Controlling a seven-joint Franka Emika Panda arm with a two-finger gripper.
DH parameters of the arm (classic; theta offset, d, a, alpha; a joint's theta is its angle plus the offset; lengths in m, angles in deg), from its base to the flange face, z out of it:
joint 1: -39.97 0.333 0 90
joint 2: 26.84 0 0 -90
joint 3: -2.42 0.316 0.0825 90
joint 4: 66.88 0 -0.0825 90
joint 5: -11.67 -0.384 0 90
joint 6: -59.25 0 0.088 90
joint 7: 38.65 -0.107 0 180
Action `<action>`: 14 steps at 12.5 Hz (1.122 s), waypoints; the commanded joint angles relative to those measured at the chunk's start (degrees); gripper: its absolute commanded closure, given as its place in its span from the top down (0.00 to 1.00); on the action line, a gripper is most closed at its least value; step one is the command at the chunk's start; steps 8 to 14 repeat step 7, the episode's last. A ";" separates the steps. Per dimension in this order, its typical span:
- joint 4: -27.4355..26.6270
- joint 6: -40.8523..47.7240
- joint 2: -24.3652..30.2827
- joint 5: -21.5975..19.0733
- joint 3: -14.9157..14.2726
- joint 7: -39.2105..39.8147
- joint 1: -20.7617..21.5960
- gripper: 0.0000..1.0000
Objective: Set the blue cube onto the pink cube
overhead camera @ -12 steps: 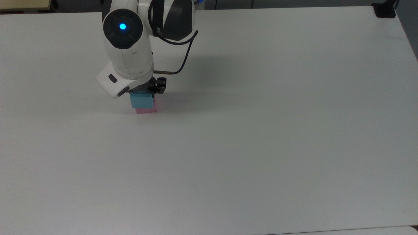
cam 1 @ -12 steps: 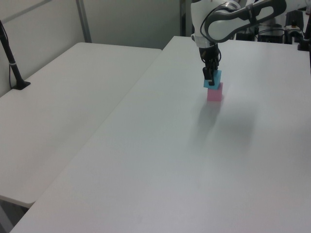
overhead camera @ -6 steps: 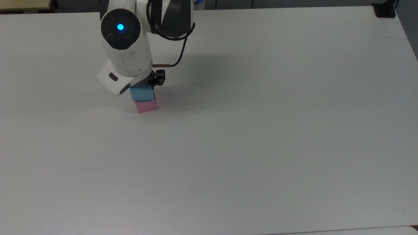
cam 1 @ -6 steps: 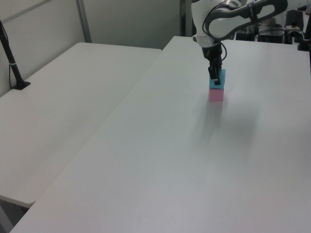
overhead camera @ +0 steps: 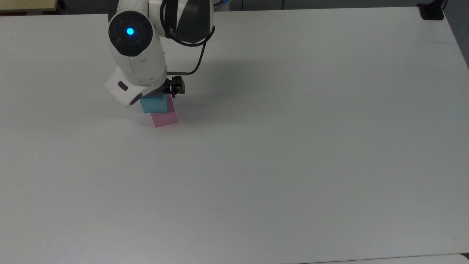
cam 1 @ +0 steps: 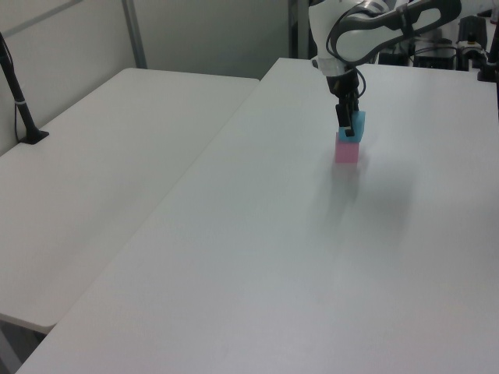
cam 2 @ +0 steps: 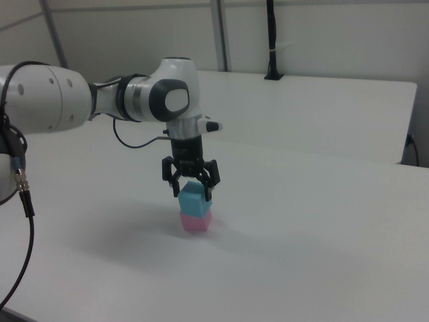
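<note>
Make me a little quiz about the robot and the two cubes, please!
1. True or false: the blue cube sits on top of the pink cube.
2. What is the hand doing? A) lying flat on the table B) straddling the blue cube with its fingers spread C) gripping the pink cube
3. Fill in: both cubes stand on a plain ____ table.

Key: 1 true; 2 B; 3 white.
</note>
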 commanded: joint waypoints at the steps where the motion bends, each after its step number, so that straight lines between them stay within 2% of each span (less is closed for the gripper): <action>1: -2.04 0.48 10.55 -0.14 -0.79 -5.19 1.43 1.00; 3: -3.44 1.00 16.37 -0.14 -0.70 -13.63 2.92 1.00; 6: -9.85 0.83 23.49 -2.15 -0.70 -14.46 3.81 1.00; 14: -10.13 1.00 24.30 -2.77 -0.70 -14.37 3.81 1.00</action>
